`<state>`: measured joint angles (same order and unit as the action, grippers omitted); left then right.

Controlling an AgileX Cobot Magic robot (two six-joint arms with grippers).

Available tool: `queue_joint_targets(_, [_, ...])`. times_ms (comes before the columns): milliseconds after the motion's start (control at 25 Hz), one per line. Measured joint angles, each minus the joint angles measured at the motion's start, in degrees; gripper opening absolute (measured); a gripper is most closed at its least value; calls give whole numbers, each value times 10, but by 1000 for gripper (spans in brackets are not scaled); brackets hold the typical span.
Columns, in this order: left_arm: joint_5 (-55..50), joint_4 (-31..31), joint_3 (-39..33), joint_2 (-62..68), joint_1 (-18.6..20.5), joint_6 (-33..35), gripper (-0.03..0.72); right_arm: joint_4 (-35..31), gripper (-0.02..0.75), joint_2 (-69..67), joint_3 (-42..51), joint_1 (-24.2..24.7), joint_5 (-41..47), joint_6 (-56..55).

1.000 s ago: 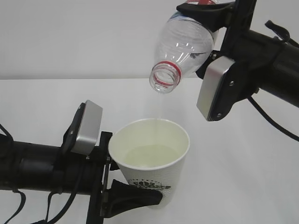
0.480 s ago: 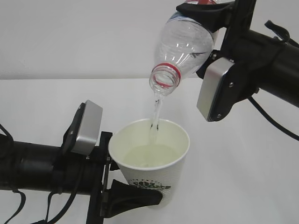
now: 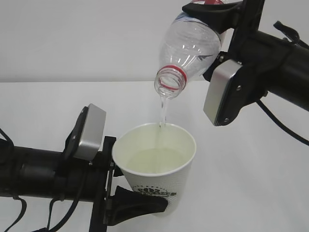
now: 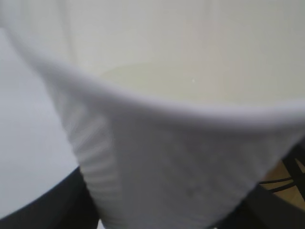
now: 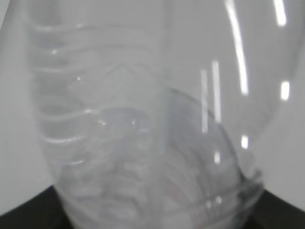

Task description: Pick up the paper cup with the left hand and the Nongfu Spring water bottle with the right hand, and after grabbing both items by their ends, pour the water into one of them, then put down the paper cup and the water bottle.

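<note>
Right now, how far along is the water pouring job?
Done: the left gripper holds the paper cup low down, and the right gripper holds the tipped bottle. In hand: a thin stream of water falls into the partly filled cup. Left: finish pouring, then set both down.

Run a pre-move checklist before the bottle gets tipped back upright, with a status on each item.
1. Left hand gripping the paper cup low on its side: ok.
2. Right hand clamped on the Nongfu Spring water bottle: ok.
3. Bottle mouth above the cup opening: ok.
4. Stream of water landing inside the cup: ok.
5. Cup not overfull, level below the rim: ok.
6. Water left in the bottle: yes, still flowing.
</note>
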<state>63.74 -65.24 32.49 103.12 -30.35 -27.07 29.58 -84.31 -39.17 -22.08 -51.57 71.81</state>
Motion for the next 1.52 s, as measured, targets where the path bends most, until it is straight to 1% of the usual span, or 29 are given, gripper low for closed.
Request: queue_joint_targets(1520, [0, -1, 0, 0, 0, 0, 459, 0, 451, 0, 0, 0, -23, 13])
